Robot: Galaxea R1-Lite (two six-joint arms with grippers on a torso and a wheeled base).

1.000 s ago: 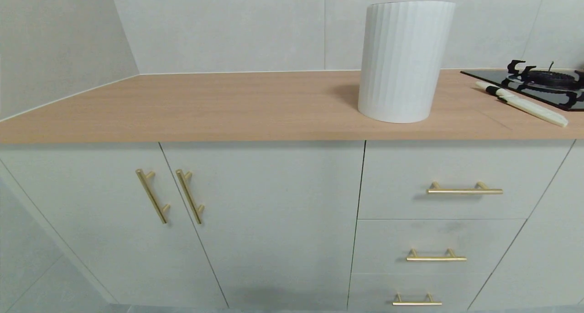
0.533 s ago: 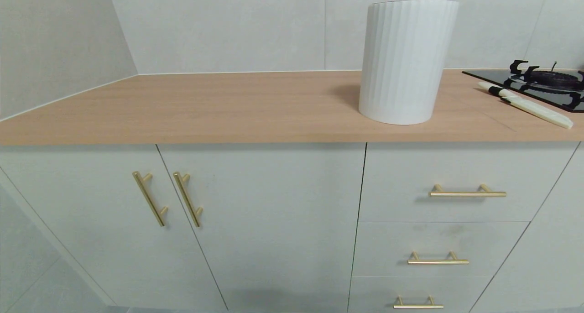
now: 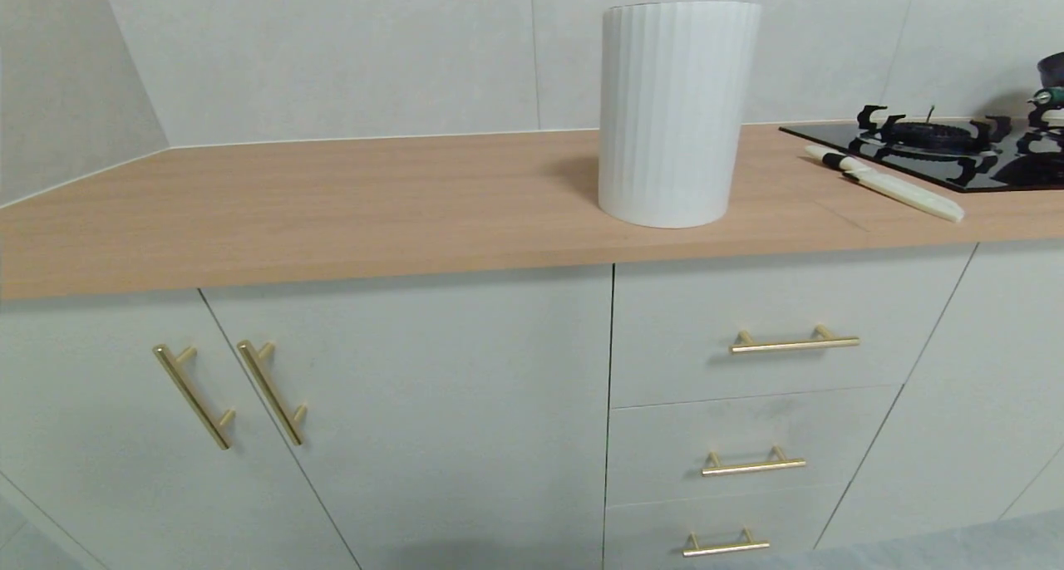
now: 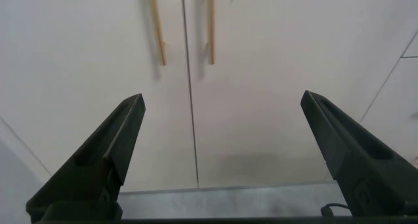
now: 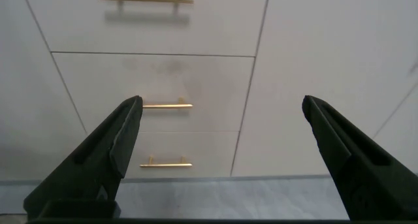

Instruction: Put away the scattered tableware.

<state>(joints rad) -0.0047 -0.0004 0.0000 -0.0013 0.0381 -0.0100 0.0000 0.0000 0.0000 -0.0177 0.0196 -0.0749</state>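
My left gripper [image 4: 221, 100] and right gripper [image 5: 221, 101] are gaping empty; the knife [image 3: 885, 186] is lying at far right; reaching past is risking toppling the white canister [image 3: 672, 113] at centre.

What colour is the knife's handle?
The knife's handle is cream with a black band; the blade is cream too. It shows best in the head view.

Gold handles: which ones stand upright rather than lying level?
The left door handle and the right door handle stand nearly upright, side by side; the three drawer handles lie level.
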